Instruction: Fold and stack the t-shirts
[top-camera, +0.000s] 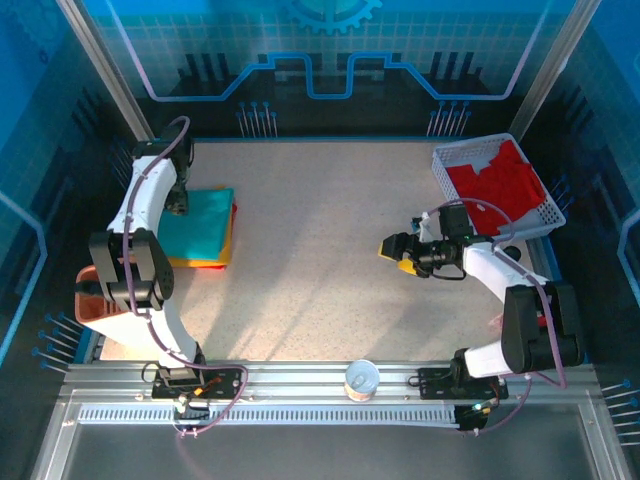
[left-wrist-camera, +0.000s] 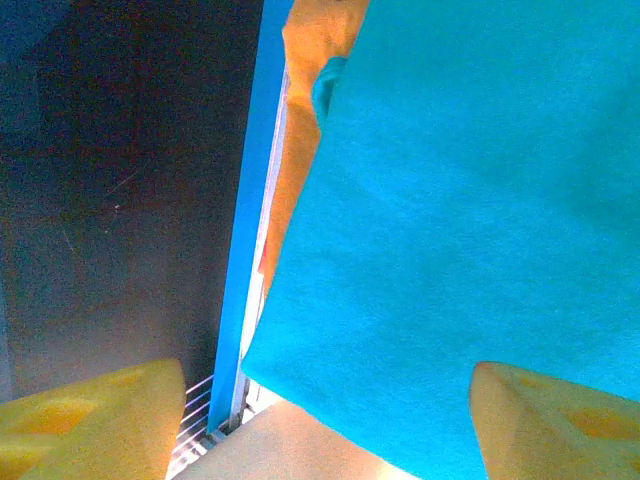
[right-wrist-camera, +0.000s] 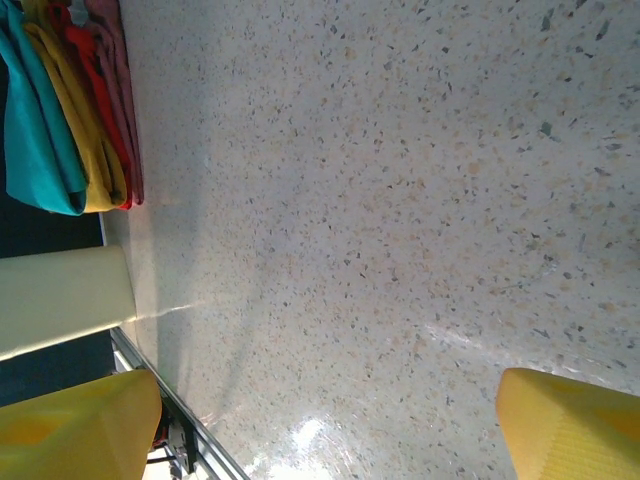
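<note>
Two claws hang over the speckled table (top-camera: 330, 250), and both have their yellow pads spread apart with nothing held between them.

To the right of your right claw (top-camera: 392, 250) and farther from the bases sits the white mesh basket (top-camera: 445, 175), with a red cloth (top-camera: 500, 180) crumpled inside it. This claw points to the left. In its wrist view (right-wrist-camera: 320, 420) you see bare table under the fingers (right-wrist-camera: 75, 425).

Far ahead of it lies the folded stack: the teal t-shirt (right-wrist-camera: 35, 130) on top, then the mustard t-shirt (right-wrist-camera: 85, 130), then a red layer (right-wrist-camera: 105, 90). No print or writing on them can be read.

Your left claw (top-camera: 178, 200) is at the far left edge of that stack. In its wrist view (left-wrist-camera: 325, 400) the teal t-shirt (left-wrist-camera: 470, 220) lies directly below the open fingers (left-wrist-camera: 560, 420), and the mustard t-shirt (left-wrist-camera: 300, 130) shows out beyond its edge. Whether the pads touch the cloth, you cannot tell.

Near the bases, between the two arms, stands a small round white container (top-camera: 361, 379), well apart from both claws.
</note>
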